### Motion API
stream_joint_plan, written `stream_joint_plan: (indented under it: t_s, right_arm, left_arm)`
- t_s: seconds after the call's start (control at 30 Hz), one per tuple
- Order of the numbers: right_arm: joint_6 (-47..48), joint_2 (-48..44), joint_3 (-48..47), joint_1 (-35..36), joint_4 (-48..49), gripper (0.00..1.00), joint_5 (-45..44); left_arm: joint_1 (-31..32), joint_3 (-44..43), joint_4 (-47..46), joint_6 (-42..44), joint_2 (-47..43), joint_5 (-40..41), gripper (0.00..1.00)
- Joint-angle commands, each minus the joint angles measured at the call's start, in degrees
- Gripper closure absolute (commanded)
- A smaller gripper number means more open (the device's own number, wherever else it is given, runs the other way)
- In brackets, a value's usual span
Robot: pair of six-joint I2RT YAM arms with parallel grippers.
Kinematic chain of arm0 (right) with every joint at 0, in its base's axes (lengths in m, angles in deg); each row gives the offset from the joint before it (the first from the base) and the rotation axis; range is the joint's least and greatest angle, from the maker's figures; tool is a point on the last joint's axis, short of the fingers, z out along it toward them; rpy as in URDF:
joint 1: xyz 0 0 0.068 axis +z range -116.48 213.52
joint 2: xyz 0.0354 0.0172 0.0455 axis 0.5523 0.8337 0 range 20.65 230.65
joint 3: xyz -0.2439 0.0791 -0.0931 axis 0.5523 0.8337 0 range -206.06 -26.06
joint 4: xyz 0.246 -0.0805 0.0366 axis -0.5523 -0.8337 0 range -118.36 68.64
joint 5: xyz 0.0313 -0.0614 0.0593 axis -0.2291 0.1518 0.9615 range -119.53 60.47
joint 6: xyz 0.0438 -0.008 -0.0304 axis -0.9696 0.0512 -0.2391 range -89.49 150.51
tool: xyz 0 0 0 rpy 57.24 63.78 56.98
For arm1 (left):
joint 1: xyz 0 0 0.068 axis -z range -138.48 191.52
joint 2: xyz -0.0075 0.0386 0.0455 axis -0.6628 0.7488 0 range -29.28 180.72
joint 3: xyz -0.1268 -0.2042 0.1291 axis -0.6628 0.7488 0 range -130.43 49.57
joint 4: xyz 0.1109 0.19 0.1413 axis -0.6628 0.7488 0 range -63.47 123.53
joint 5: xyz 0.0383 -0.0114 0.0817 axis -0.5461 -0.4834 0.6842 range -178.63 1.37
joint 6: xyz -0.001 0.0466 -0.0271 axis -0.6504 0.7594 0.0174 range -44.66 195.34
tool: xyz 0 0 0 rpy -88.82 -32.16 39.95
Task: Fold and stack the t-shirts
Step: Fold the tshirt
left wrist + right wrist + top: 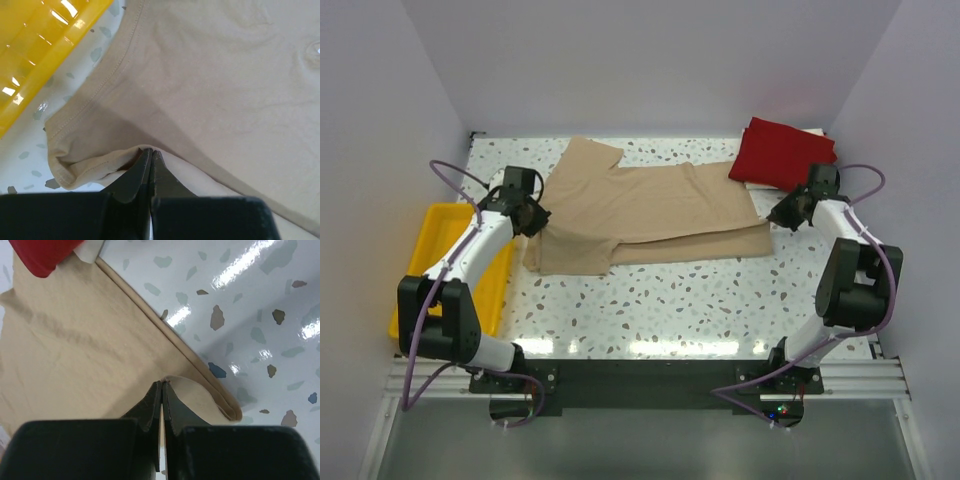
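Speckled bench (670, 310): carries everything and shines glossy under both arms. Tan t-shirt (640, 205): lies spread across the middle and reaches from the left tool (532, 215) to the right tool (785, 215). Sits doubled over along its near edge, with one sleeve sticking out beyond the left tool toward the far wall and another hanging nearer, just inside that tool. Yellow tray (420, 250): rests on the outer side of the left tool, away from the cloth and alongside that arm, and shows as a bright corner in the left wrist view. Dark red t-shirt (780, 150): sits folded just beyond the right tool toward the far corner, and meets the far corner of the tan cloth in the right wrist view. Left tool: fingers pressed together, pinching a raised fold of the tan sleeve by its stitched hem. Right tool: fingers likewise pressed together, nipping the doubled corner of the tan hem, with bare bench just outside it.
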Motion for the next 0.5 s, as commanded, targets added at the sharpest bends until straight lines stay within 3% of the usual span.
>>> stream_joint_plan:
  t_s: [0.0,0.33,0.4,0.43,0.47]
  right_arm:
    - [-0.88,1.32,-3.86,-0.14,2.92,1.0,0.45]
    - [0.08,5.36,-5.97,0.12,3.8,0.98,2.2]
    - [1.05,5.63,-6.85,0.39,3.28,0.79,2.47]
    - [1.75,5.37,-7.29,0.56,3.01,0.73,2.47]
    - [2.1,5.11,-7.29,0.91,2.75,0.59,2.38]
  left_arm:
    - [-1.92,-1.85,-2.62,1.99,0.75,-0.82,1.0]
    - [-3.59,-0.79,-5.96,3.22,4.27,-4.42,1.0]
    - [-3.86,-0.79,-6.66,4.27,4.36,-4.95,0.95]
    - [-4.03,-0.79,-7.19,4.53,4.19,-5.39,0.88]
    - [-4.38,-0.79,-7.63,5.41,4.01,-5.66,0.77]
